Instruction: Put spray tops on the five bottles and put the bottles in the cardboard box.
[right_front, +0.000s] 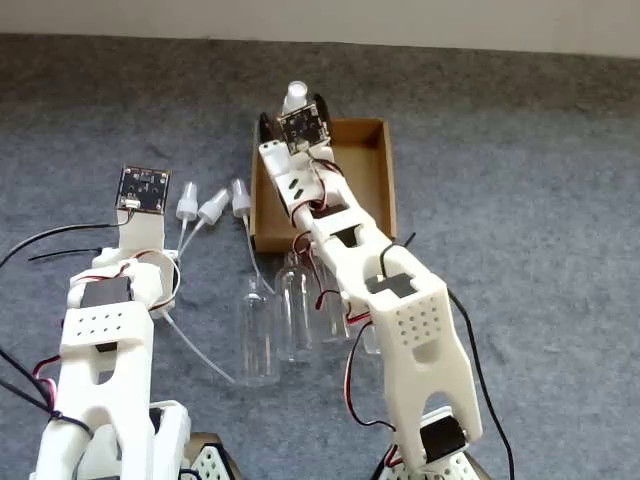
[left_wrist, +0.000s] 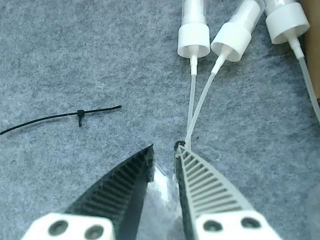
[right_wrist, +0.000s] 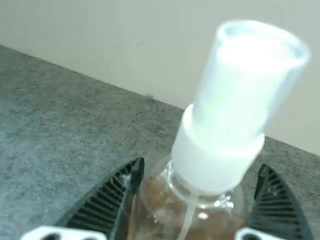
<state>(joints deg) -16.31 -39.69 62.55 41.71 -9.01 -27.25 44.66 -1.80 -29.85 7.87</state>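
Right hand (right_wrist: 197, 176) open around capped bottle (right_wrist: 222, 125), seemingly over cardboard box (right_front: 388, 180).

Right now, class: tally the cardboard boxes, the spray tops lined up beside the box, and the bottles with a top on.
Cardboard box: 1
Spray tops beside it: 3
Bottle with a top on: 1
Total: 5

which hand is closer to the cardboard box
Right. The right hand is open around a bottle at the cardboard box's far end; the left hand sits beside the box, past spray tops.
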